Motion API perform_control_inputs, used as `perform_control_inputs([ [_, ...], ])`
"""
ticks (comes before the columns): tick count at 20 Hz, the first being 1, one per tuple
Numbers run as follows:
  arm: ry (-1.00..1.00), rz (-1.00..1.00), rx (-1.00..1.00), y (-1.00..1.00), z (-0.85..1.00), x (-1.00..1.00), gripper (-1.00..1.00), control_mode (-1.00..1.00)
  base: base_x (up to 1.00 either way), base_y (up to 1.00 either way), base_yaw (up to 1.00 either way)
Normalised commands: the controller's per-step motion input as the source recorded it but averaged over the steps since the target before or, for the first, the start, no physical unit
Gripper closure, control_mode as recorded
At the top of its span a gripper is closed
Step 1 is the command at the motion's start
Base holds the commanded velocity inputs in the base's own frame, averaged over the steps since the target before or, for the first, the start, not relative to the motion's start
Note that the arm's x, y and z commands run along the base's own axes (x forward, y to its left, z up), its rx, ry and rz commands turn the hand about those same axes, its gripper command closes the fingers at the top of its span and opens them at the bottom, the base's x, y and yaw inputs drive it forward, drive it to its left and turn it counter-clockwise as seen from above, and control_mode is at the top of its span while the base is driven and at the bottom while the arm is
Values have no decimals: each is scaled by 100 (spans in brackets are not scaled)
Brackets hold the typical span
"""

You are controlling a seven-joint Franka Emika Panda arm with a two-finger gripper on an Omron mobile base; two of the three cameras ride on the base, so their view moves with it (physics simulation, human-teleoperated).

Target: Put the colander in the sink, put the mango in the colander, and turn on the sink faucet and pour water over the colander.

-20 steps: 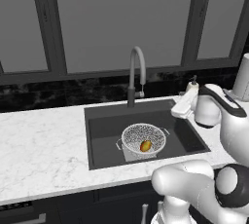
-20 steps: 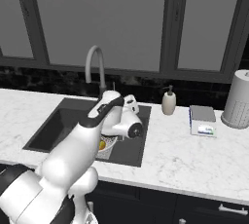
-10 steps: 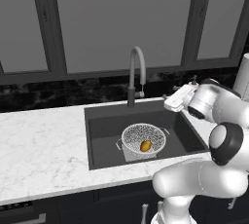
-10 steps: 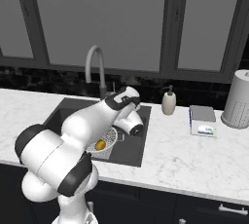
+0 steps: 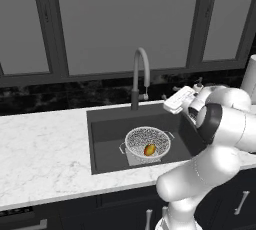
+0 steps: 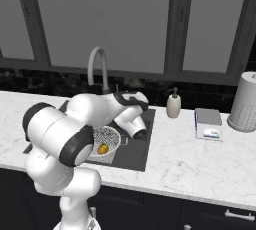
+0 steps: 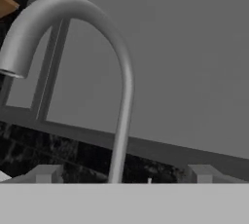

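Note:
The white-silver mesh colander (image 5: pixel 147 141) stands in the dark grey sink (image 5: pixel 107 134), toward its front. The red-orange mango (image 5: pixel 149 149) lies inside it. Both show again from the right as the colander (image 6: pixel 106 140) and the mango (image 6: pixel 103 149). The grey gooseneck sink faucet (image 5: pixel 141 74) rises behind the basin. My gripper (image 5: pixel 169 94) hovers over the sink's back right corner, just right of the faucet and pointing at it. In the hand view the faucet (image 7: pixel 121 96) stands close, its stem between my open gripper's (image 7: pixel 124 174) wide-apart fingertips (image 7: pixel 46 173). The water is out of view.
A soap pump bottle (image 6: pixel 173 105) stands on the counter right of the sink. Further right are a small box (image 6: pixel 207 123) and a tall white canister (image 6: pixel 245 102). White marble counter (image 5: pixel 40 149) stretches left of the sink, with dark windows behind.
The hand has shifted a little left toward the faucet, and the arm's elbow has swung round. The colander and mango have not moved.

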Motion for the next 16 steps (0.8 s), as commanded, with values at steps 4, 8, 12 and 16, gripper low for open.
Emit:
perform_control_inputs([
  [4,-1,4,2,11,1,29,-100,-100,0,0,0],
  [8,0,2,0,25,0,35,-100,-100,0,0,0],
  [12,0,2,0,27,0,48,-100,-100,0,0,0],
  [16,0,7,1,5,0,44,-100,-100,0,0,0],
])
